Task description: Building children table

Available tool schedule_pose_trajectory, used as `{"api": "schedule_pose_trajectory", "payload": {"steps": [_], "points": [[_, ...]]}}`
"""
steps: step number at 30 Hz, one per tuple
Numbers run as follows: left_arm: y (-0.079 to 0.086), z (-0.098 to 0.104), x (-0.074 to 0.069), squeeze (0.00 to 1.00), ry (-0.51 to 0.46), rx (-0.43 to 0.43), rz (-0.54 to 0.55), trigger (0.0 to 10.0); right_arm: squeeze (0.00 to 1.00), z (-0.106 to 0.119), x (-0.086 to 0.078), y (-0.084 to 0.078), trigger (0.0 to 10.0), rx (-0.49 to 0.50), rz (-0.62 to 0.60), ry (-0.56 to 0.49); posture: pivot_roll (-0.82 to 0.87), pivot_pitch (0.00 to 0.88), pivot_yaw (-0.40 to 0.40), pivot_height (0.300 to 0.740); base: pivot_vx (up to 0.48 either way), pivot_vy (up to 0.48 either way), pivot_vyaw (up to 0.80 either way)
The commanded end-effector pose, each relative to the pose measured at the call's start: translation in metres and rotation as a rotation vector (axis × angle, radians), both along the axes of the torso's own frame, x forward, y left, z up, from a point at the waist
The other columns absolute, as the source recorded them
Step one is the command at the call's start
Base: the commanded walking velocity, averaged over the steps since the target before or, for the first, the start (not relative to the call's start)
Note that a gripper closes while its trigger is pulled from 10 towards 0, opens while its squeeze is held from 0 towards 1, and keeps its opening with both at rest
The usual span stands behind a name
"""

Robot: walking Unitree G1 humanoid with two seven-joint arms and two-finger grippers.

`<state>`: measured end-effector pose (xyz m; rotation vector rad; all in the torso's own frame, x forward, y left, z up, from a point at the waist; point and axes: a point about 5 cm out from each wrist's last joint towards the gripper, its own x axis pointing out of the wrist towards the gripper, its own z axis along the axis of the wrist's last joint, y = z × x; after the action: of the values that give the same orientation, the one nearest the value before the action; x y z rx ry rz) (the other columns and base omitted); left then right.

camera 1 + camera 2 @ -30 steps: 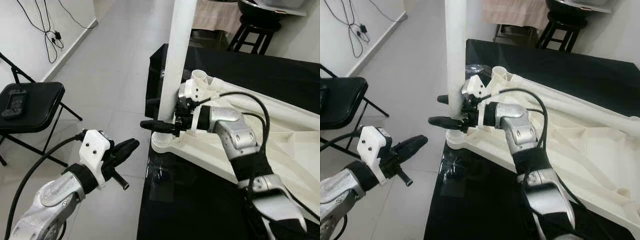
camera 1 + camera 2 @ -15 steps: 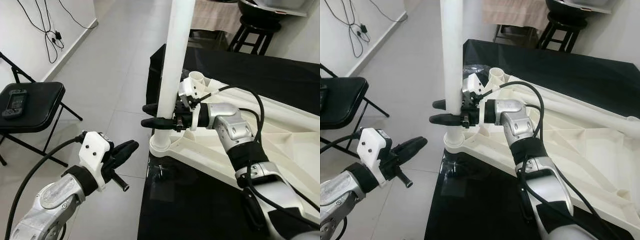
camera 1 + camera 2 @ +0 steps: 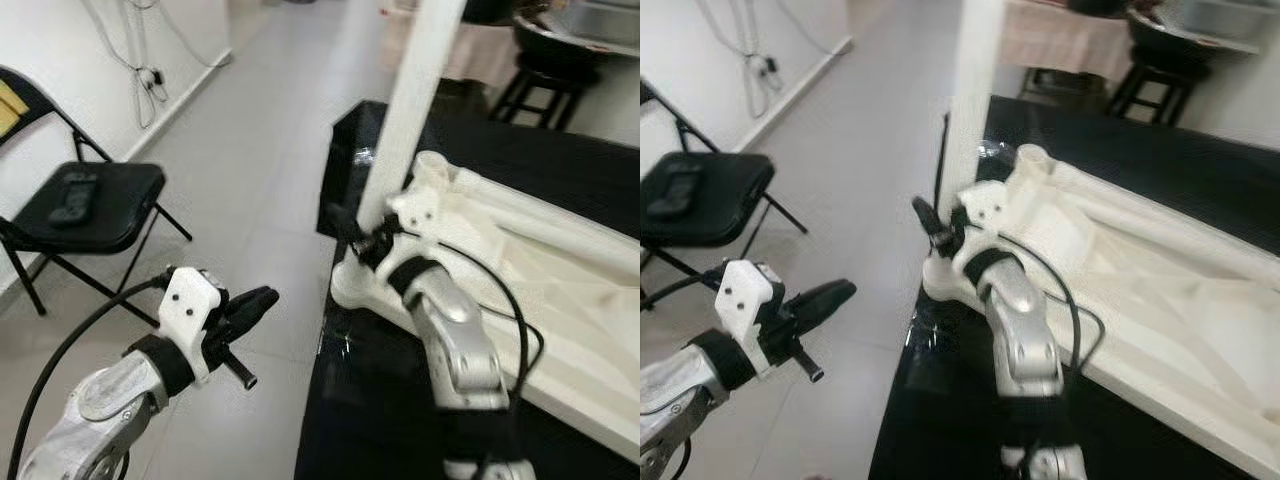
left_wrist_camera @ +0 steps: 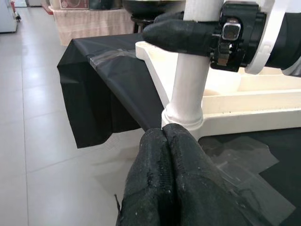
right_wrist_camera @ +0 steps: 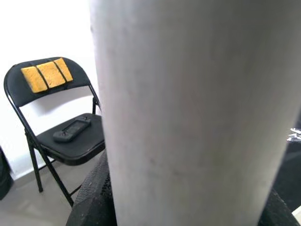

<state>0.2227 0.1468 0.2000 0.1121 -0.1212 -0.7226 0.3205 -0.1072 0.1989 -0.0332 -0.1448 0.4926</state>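
Left eye view: right tool (image 3: pixel 358 232) clamped round white leg (image 3: pixel 412 105) at tabletop's (image 3: pixel 560 290) near-left corner, left tool (image 3: pixel 262 298) closed, idle.

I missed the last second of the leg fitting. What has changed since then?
The camera shifted. The right gripper stays clamped on the white leg, which still stands upright in its corner socket. The left gripper still hovers shut beside the table.

White tabletop (image 3: pixel 560 290) on black-covered table (image 3: pixel 370 400)

Home room, pale tiled floor (image 3: pixel 270 120), black folding chair (image 3: pixel 90 205), dark stool (image 3: pixel 535 85), cloth-covered table (image 3: pixel 1140 150)
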Motion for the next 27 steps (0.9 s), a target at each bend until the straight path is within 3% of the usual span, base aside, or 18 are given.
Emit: {"api": "schedule_pose_trajectory", "payload": {"steps": [1,3,4,5,6,9,10,11,13,14,15,17,18,22,27], "points": [[-0.002,0.001,-0.001,0.0,0.0,0.003,-0.019,10.0,0.0,-0.038,-0.002,-0.008,0.0,-0.067,-0.002,0.184,0.05,0.188,-0.106,0.74,0.0,0.0,0.0],[-0.002,0.001,-0.001,0.0,-0.001,0.002,-0.019,10.0,0.0,-0.033,0.001,-0.008,0.0,-0.073,0.001,0.18,0.05,0.186,-0.108,0.74,0.0,0.0,0.0],[-0.002,0.0,-0.001,0.0,0.002,0.004,-0.017,10.0,0.0,-0.024,0.005,-0.006,3.6,-0.092,-0.002,0.167,0.05,0.182,-0.112,0.74,0.0,0.0,0.0],[-0.002,-0.001,-0.001,0.0,0.003,0.005,-0.017,10.0,0.0,-0.021,0.006,-0.004,3.6,-0.1,-0.001,0.163,0.05,0.181,-0.111,0.74,0.0,0.0,0.0],[-0.002,0.0,-0.001,0.0,0.001,0.006,-0.017,10.0,0.0,-0.017,0.006,0.0,10.0,-0.105,0.015,0.156,0.05,0.181,-0.111,0.74,0.0,0.0,0.0],[-0.002,0.0,0.0,0.0,-0.001,0.006,-0.016,10.0,0.0,-0.013,0.005,0.004,10.0,-0.106,0.03,0.149,0.05,0.177,-0.11,0.74,0.0,0.0,0.0],[-0.003,0.0,0.0,0.0,-0.002,0.004,-0.017,10.0,1.0,-0.008,0.004,0.009,10.0,-0.077,0.132,0.147,0.05,0.174,-0.113,0.74,0.0,0.0,0.0],[-0.003,0.0,0.0,0.0,-0.002,0.004,-0.017,10.0,1.0,-0.008,0.004,0.009,10.0,-0.077,0.132,0.147,0.05,0.174,-0.113,0.74,0.0,0.0,0.0],[-0.005,0.0,0.0,0.0,-0.003,0.001,-0.019,10.0,1.0,0.007,0.003,0.017,10.0,-0.019,0.342,0.1,0.06,0.171,-0.119,0.74,0.0,0.0,0.0],[-0.005,0.0,0.0,0.0,-0.003,0.001,-0.019,10.0,1.0,0.007,0.003,0.017,10.0,-0.019,0.342,0.1,0.06,0.171,-0.119,0.74,0.0,0.0,0.0],[-0.007,-0.001,0.0,0.0,-0.002,-0.002,-0.023,10.0,1.0,0.022,0.001,0.017,10.0,-0.032,0.516,0.023,0.06,0.169,-0.121,0.74,0.0,0.0,0.0],[-0.007,-0.001,0.0,0.0,-0.002,-0.002,-0.023,10.0,1.0,0.022,0.001,0.017,10.0,-0.032,0.516,0.023,0.06,0.169,-0.121,0.74,0.0,0.0,0.0],[-0.007,-0.001,-0.001,0.0,-0.002,-0.003,-0.023,10.0,0.01,0.026,0.0,0.017,10.0,-0.06,0.588,0.005,0.07,0.171,-0.131,0.74,0.0,0.0,0.0],[-0.009,-0.001,-0.001,0.0,-0.006,-0.006,-0.018,10.0,0.0,0.029,0.004,0.014,10.0,-0.133,0.731,-0.008,0.08,0.162,-0.139,0.74,0.0,0.0,0.0],[-0.01,0.0,-0.002,0.0,-0.01,-0.007,-0.015,10.0,0.0,0.024,0.022,0.008,10.0,-0.18,0.755,0.01,0.1,0.165,-0.147,0.74,0.0,0.0,0.0]]}}
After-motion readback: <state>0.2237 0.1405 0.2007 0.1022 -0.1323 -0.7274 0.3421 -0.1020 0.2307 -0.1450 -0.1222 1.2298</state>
